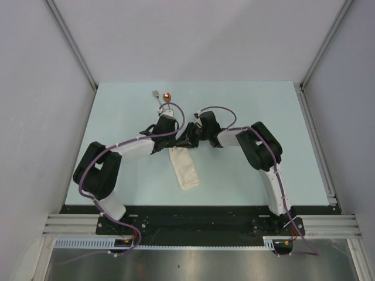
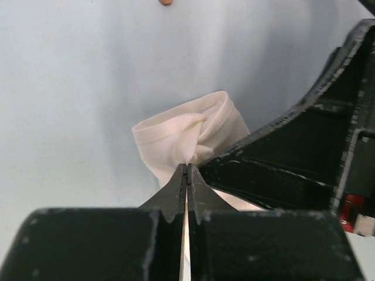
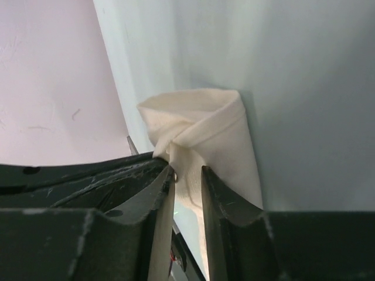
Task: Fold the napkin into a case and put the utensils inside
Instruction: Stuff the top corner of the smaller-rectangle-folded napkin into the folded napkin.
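Note:
The napkin (image 1: 185,170), an off-white cloth folded into a narrow strip, lies at the table's middle, and both grippers meet at its far end. My left gripper (image 2: 187,165) is shut on a pinch of that end's upper layer, lifting the napkin (image 2: 193,130) into an open mouth. My right gripper (image 3: 187,170) has its jaws slightly apart, with the napkin (image 3: 217,134) loose between them. In the top view the left gripper (image 1: 177,140) and right gripper (image 1: 191,140) almost touch. A silver fork (image 1: 156,95) and a copper-bowled spoon (image 1: 167,96) lie beyond them; the spoon (image 2: 166,2) shows at the left wrist view's top edge.
The pale blue table (image 1: 252,105) is walled in by grey panels on the left, the back and the right. A black rail (image 1: 193,218) with both arm bases runs along the near edge. The right gripper's black finger (image 2: 287,158) crowds the left wrist view.

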Motion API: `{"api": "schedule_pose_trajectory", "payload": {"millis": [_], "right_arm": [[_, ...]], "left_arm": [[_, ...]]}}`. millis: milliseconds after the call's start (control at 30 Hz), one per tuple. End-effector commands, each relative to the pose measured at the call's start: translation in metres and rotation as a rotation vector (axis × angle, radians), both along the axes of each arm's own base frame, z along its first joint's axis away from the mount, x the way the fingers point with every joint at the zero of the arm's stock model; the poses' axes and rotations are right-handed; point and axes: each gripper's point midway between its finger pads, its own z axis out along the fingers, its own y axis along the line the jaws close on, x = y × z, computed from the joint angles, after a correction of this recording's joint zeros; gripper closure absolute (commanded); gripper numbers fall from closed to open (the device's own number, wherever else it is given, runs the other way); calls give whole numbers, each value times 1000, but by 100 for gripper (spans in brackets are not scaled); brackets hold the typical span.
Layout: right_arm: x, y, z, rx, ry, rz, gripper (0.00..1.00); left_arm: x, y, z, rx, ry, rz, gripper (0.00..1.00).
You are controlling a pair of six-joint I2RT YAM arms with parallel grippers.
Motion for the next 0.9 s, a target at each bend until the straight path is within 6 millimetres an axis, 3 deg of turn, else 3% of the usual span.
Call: {"api": "schedule_pose_trajectory", "payload": {"millis": [0, 233, 400, 500, 867], "right_arm": [[-2, -4, 42, 46, -86, 39, 68], [-9, -7, 39, 46, -87, 48, 66], [-11, -2, 32, 66, -72, 58, 92], [-10, -1, 25, 60, -67, 56, 100], [-9, 10, 12, 51, -68, 80, 100]], "left_arm": [[1, -6, 15, -49, -35, 5, 100], [2, -6, 20, -51, -45, 8, 100], [2, -5, 21, -54, -48, 8, 100], [1, -6, 23, -58, -53, 5, 100], [2, -9, 25, -78, -58, 2, 100]]}}
